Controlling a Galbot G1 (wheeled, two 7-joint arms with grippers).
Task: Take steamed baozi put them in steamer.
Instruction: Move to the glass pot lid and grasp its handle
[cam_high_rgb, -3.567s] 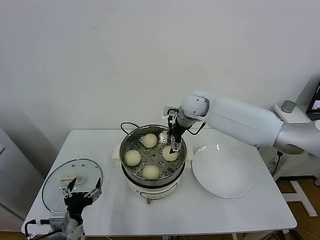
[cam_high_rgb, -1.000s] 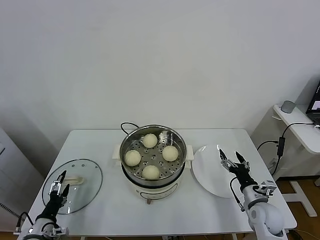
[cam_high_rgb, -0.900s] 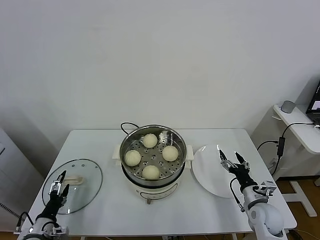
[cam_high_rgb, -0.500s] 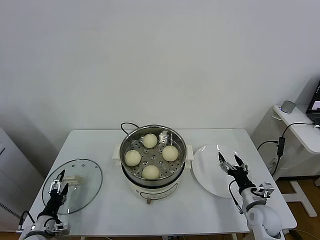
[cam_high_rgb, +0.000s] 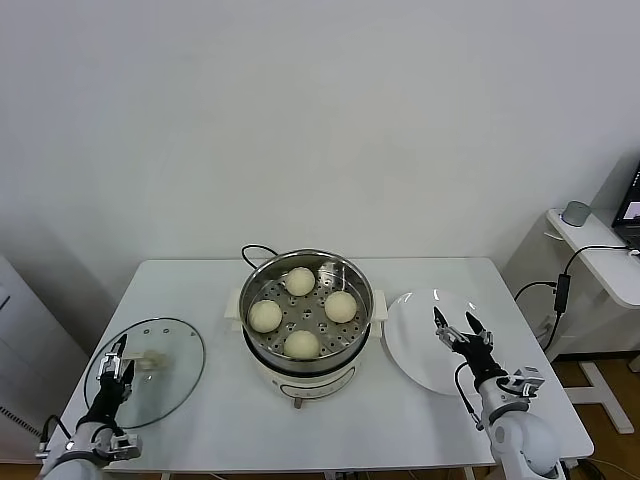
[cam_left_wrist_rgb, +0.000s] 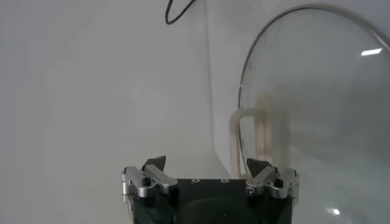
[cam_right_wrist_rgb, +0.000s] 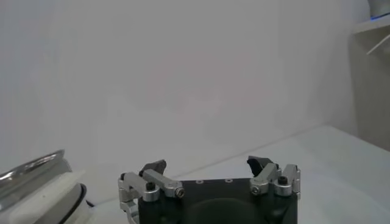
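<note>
Several pale round baozi (cam_high_rgb: 300, 281) lie on the perforated floor of the shiny steel steamer (cam_high_rgb: 306, 256), which sits on a white cooker base (cam_high_rgb: 300, 380) at the table's middle. My right gripper (cam_high_rgb: 460, 331) hovers low over the near part of the white plate (cam_high_rgb: 420, 320), open and empty, to the right of the steamer. In the right wrist view the right gripper (cam_right_wrist_rgb: 207, 165) holds nothing, with the steamer's edge (cam_right_wrist_rgb: 30, 167) off to one side. My left gripper (cam_high_rgb: 113, 368) is open at the near left, by the glass lid (cam_high_rgb: 160, 350).
The glass lid (cam_left_wrist_rgb: 317, 122) with its white handle (cam_left_wrist_rgb: 244, 137) lies flat at the table's front left. A black cable (cam_high_rgb: 252, 250) runs behind the cooker. A side shelf (cam_high_rgb: 600, 250) stands beyond the table's right edge.
The right arm has left the steamer, where it was over a baozi, and drawn back to the front right by the plate. Over the last second both grippers only drifted slightly.
</note>
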